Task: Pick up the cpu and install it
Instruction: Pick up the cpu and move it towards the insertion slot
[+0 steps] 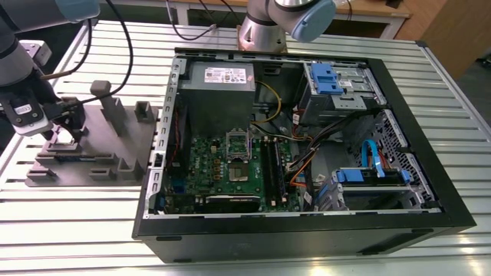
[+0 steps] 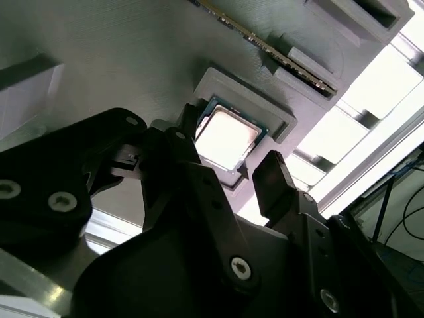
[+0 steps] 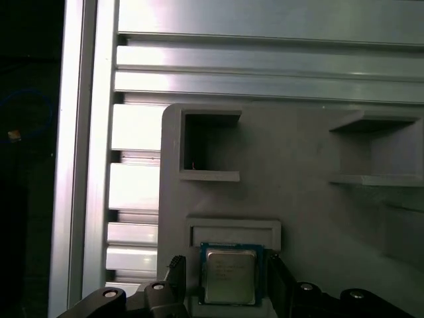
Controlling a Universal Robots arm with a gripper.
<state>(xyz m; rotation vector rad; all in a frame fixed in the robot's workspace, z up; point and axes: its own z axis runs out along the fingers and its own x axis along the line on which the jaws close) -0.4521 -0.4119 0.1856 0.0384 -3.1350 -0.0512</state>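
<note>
**Close squarely on the chip's edges**

The cpu (image 3: 229,277), a small square chip with a pale, shiny metal top and a blue-green rim, lies flat in a recessed pocket of the grey tray (image 1: 92,144), at nine o'clock from the computer case (image 1: 307,144). Your hand (image 2: 226,151) is spread, straddling the chip and pinching nothing. Keep level and meet opposite edges evenly.
</note>
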